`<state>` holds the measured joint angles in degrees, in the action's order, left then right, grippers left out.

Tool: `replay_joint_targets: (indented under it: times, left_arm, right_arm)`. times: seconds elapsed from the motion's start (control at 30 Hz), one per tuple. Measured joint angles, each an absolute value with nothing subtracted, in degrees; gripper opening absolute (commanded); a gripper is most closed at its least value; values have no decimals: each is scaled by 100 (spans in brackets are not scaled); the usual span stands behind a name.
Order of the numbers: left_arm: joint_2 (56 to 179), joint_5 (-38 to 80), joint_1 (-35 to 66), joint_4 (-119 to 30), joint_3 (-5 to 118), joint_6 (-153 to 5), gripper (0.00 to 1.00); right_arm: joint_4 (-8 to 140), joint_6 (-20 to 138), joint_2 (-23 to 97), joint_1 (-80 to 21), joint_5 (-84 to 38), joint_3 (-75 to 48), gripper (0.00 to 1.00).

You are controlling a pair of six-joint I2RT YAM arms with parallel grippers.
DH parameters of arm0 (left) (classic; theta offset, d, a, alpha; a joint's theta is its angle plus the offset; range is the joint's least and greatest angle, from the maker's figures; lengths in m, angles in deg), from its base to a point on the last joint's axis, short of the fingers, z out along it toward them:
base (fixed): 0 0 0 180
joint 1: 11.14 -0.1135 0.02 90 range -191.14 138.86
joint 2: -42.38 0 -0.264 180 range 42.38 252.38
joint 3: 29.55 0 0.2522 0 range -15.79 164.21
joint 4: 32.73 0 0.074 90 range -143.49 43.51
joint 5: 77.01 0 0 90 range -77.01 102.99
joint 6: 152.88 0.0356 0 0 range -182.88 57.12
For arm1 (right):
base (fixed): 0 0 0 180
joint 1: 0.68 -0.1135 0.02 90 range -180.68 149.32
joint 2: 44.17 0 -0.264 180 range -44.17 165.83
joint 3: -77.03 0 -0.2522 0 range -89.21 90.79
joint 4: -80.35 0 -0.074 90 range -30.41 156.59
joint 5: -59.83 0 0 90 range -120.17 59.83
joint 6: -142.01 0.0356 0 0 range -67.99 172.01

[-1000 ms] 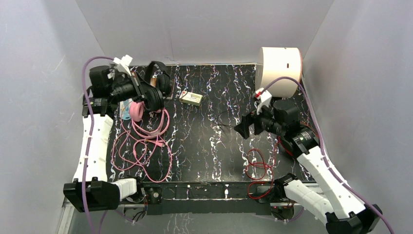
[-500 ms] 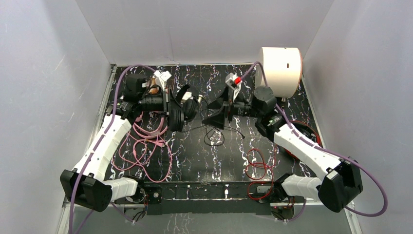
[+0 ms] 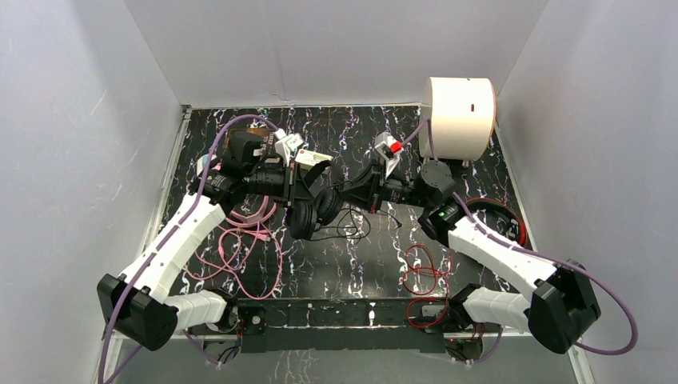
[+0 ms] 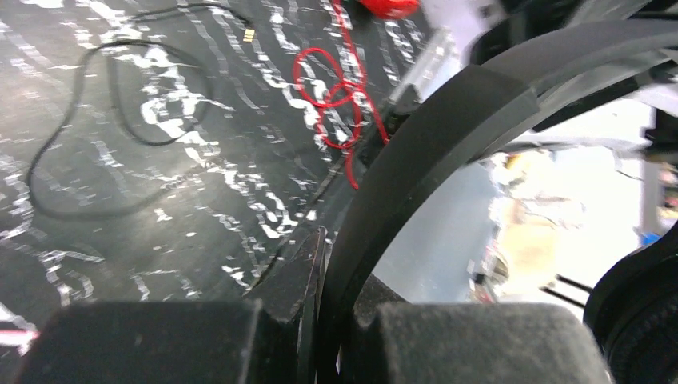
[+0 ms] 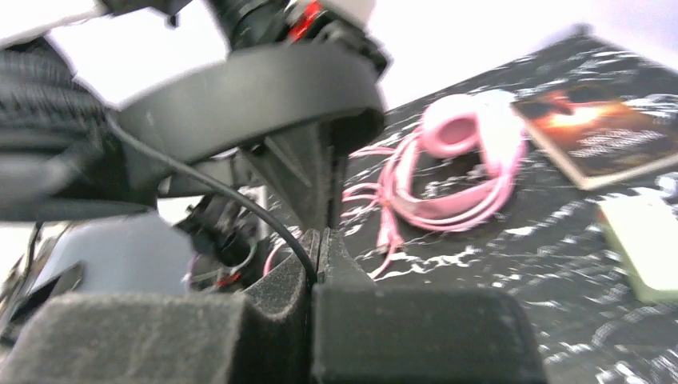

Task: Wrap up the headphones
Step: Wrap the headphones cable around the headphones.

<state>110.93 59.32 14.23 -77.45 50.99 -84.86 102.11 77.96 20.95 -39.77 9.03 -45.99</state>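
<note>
- The left gripper (image 4: 320, 320) is clamped on the headband of the black headset (image 3: 316, 212), its pads pressed against either side of the band.
- The right gripper (image 5: 316, 264) has its fingers pressed together, pinching the thin black cable (image 5: 232, 200) just below that headband.
- The black headset hangs between the two grippers over the middle of the table (image 3: 336, 264), ear cups down, with cable loops on the surface beneath.
- The pink headset (image 5: 456, 132) lies at the far left, its cable in loops toward the near edge.
- The red headset (image 3: 496, 216) lies at the right.
- A book (image 5: 608, 140) with an orange picture and a pale green box (image 5: 648, 248) carry no readable writing; both are blurred.
</note>
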Motion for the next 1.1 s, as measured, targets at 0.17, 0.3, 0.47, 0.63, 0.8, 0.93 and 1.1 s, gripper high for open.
replay_joint_targets:
  times: [0.17,0.3,0.47,0.63,0.8,0.93,1.1]
  left_arm:
    - [10800,4598,1423,-8279,5127,-8090,0]
    - [10597,3202,1423,-8600,5145,-7867,0]
    - [10468,1291,1436,-8860,5232,-7887,0]
    - [10455,-1434,1447,-9201,5602,-8237,0]
    - [9819,-1734,1416,-8580,5173,-7662,0]
    - [9218,-588,1423,-8189,4782,-7144,0]
    - [9026,166,1449,-7673,4515,-6991,0]
  right_arm:
    - [8963,7127,858,-3971,-848,-4584,0]
    - [8179,6601,34,-3971,-1814,-4346,0]
    - [7221,6100,58,-3969,-1759,-3550,0]
    - [5770,5866,220,-3971,-1665,-2837,0]
    - [4806,5820,-298,-3969,-2465,-2774,0]
    - [4739,5814,-322,-3949,-1945,-2590,0]
    - [5200,6048,476,-3953,-798,-2311,0]
